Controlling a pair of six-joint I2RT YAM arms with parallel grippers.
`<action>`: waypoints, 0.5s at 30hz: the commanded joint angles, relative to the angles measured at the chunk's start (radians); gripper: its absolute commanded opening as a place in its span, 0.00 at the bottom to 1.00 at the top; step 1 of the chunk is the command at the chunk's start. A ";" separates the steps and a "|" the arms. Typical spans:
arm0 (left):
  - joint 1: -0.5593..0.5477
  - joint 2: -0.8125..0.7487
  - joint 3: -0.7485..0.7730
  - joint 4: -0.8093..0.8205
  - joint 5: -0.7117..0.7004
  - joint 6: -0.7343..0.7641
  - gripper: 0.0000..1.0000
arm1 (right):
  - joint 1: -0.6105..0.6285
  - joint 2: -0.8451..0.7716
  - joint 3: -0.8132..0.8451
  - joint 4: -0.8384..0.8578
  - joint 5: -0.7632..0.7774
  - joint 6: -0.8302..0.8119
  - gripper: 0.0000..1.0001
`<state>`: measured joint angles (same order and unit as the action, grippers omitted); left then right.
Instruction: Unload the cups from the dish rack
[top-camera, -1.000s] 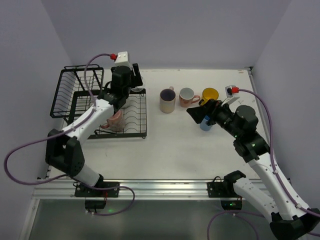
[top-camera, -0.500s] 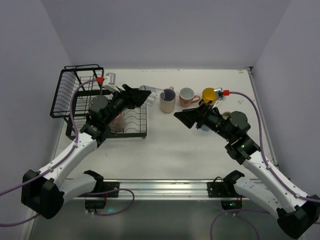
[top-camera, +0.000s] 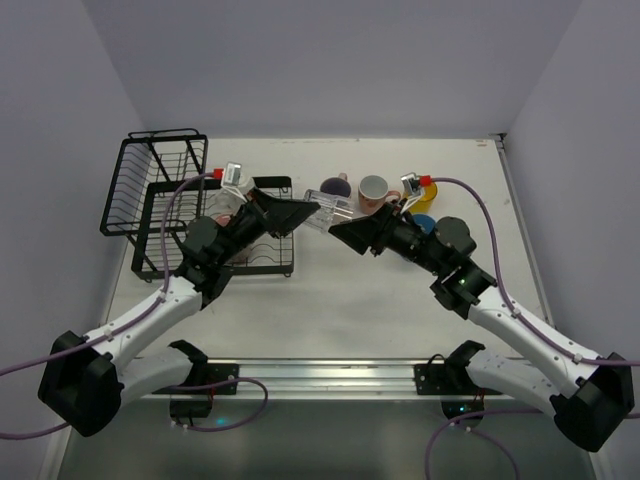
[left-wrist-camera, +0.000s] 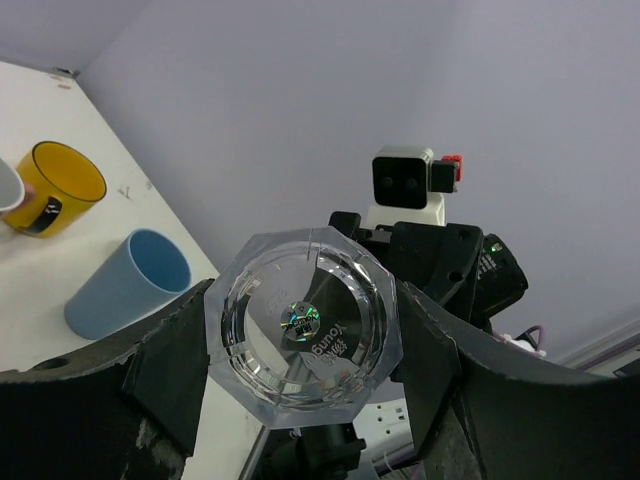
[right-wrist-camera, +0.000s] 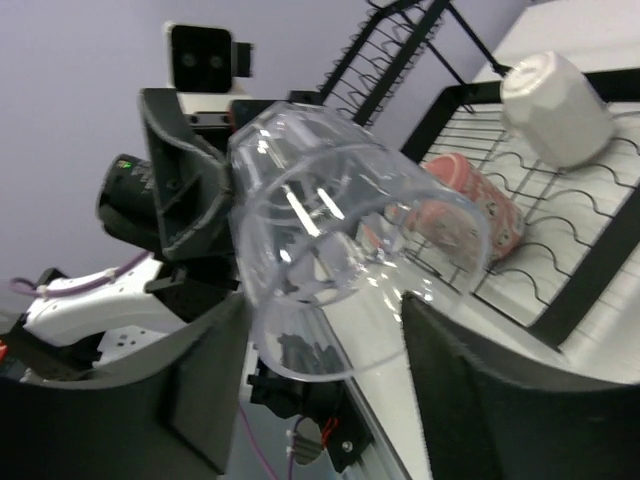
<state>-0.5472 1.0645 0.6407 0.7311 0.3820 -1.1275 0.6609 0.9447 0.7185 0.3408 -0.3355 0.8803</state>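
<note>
— Clear glass cup (top-camera: 328, 208): where is it?
— In the air above the desk (top-camera: 330, 300), between the two arms and lying on its side. The left jaws clamp its thick faceted base. In the left wrist view that base fills the gap between the two fingers.
— And the right jaws?
— They stand apart on either side of the glass's open mouth end. From the right wrist view I cannot tell if they press on the wall or only flank it.
— What is on the dish rack (top-camera: 150, 190)?
— A white cup (right-wrist-camera: 555, 110) sits mouth down on the ridged tray section, and a pink cup (right-wrist-camera: 470, 200) stands mouth down just beside it.
— And on the desk?
— Behind the right arm (top-camera: 500, 310) there is a yellow mug (left-wrist-camera: 60, 185), with a blue cup (left-wrist-camera: 130, 285) near it. A pink mug with a white inside (top-camera: 373, 190) stands farther left. A beige mug (top-camera: 335, 187) next to that is partly hidden by the glass.
— Is the glass touching anything else?
— No, it hangs clear of the rack and the desk.
</note>
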 joint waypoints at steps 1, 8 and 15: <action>-0.025 0.012 -0.012 0.131 0.028 -0.051 0.00 | 0.006 0.019 0.048 0.127 0.012 0.016 0.59; -0.036 0.009 -0.024 0.073 0.026 -0.026 0.27 | 0.006 0.022 0.033 0.173 0.044 0.017 0.17; -0.036 -0.069 0.088 -0.368 -0.090 0.234 1.00 | 0.006 -0.017 0.142 -0.268 0.159 -0.165 0.00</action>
<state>-0.5774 1.0512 0.6403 0.6102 0.3592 -1.0805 0.6796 0.9432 0.7860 0.2977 -0.3107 0.8574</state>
